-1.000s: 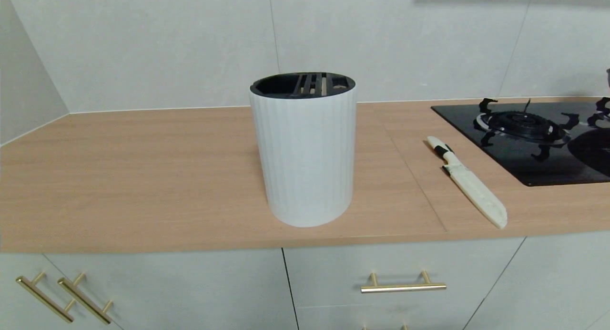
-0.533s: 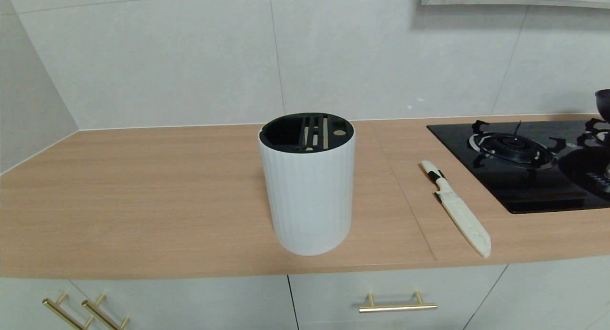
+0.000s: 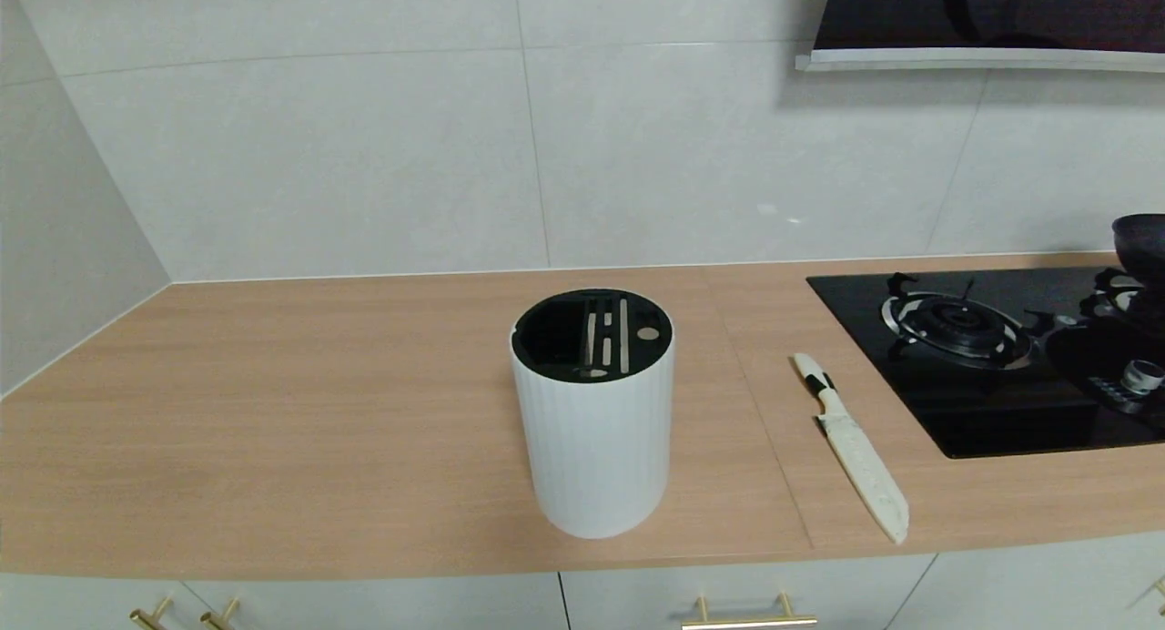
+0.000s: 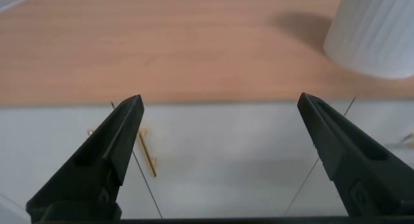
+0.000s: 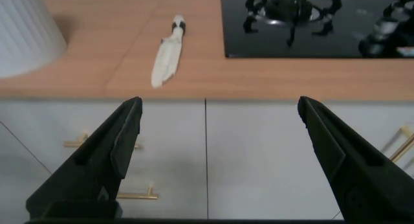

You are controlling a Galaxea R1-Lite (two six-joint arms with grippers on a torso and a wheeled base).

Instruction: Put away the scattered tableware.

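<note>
The knife point(image 3: 851, 448) lies flat on the table point(image 3: 273, 411), between the holder point(image 3: 592, 421) and the hob point(image 3: 992, 366), touching neither. The right gripper point(image 5: 218, 104) is spread and empty, off the table's front edge, well apart from the knife. The left gripper point(image 4: 218, 102) is likewise spread and empty.

Head camera risen — range hood point(image 3: 987, 15) now visible.

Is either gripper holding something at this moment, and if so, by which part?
Nothing is held. The left gripper and the right gripper are both open and empty; the knife lies on the counter.
</note>
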